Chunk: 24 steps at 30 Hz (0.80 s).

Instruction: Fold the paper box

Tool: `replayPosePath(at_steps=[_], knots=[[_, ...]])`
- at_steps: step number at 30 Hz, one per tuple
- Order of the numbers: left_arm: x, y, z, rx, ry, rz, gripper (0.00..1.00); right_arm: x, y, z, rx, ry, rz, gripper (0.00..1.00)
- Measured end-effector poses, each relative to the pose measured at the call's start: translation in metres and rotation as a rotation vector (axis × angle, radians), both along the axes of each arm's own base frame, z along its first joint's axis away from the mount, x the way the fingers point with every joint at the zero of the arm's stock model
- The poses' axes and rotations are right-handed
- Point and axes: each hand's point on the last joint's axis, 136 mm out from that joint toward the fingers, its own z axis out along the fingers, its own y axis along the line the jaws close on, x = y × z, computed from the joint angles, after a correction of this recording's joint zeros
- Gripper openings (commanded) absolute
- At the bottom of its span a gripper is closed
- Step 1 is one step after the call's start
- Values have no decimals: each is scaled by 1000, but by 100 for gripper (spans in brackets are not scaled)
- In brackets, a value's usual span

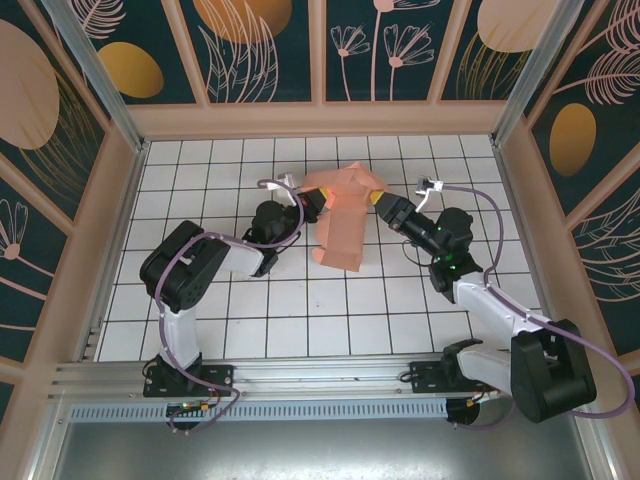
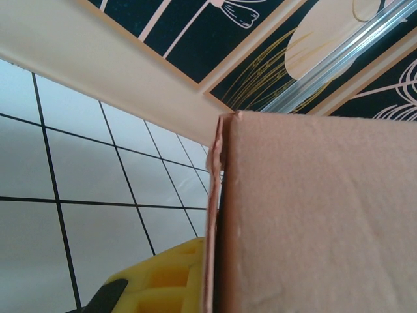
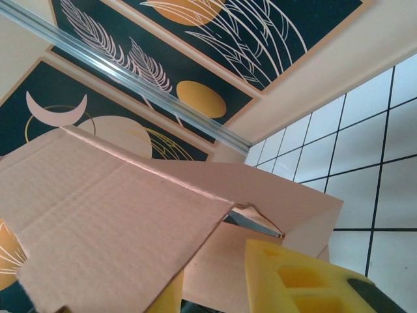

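Paper box sits on the far-middle worktop, long axis running far-to-near, equally near both arms; we find the left end effector clamped on its left wall, while the right end effector straddles a flap and we cannot tell whether it grips.

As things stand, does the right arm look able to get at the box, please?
Probably yes: the right hand sits at the box's right edge, and its wrist view shows card between its yellow fingers; I cannot tell if they grip.
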Motion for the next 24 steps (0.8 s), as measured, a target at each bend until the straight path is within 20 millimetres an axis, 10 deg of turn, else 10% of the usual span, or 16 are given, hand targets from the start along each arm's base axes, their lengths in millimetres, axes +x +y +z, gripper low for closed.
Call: replayPosePath(at_steps=[24], knots=[[0, 4, -7, 22, 6, 16, 0, 8, -2, -44, -125, 139, -41, 34]])
